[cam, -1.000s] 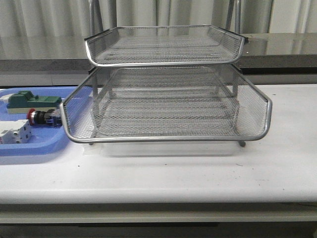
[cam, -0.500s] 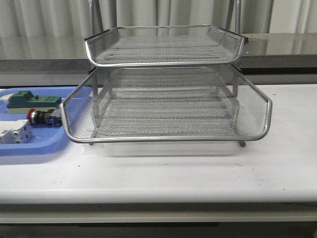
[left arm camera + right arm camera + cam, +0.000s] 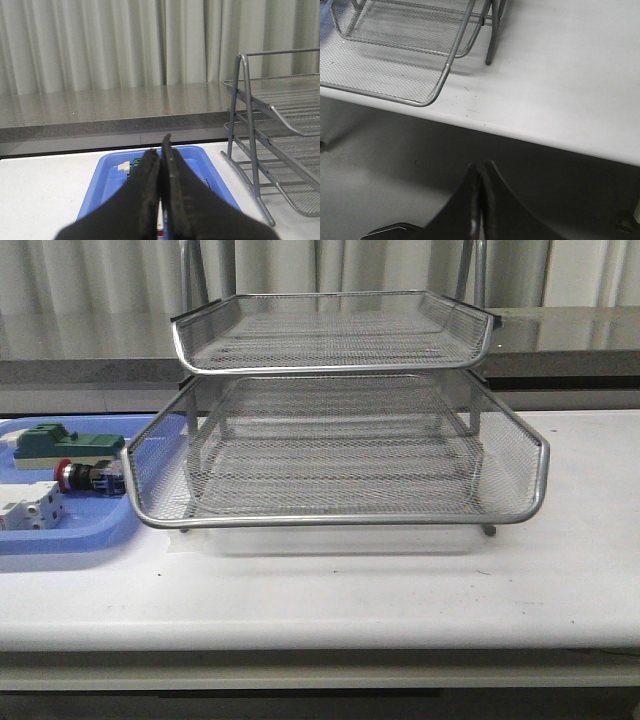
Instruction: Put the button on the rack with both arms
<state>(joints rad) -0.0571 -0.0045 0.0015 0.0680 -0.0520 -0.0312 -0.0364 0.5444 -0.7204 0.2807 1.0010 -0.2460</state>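
Left wrist view: clenched left jaws [image 3: 161, 150] in front of blue tray [image 3: 107, 172]; right jaws [image 3: 481, 172] clenched off-table.

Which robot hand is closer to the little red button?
Left. The left gripper is held shut in front of the blue tray holding the button; the right gripper hangs off the table's front edge.

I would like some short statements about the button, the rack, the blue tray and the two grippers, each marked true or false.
1. The button lies in the blue tray. True.
2. The button rests on the rack. False: the tiers in view hold nothing.
3. The left gripper is shut and holds nothing. True.
4. The right gripper is wide open. False: its fingers are pressed together.
5. The green terminal block sits nearer the camera than the button. False: it lies behind it.
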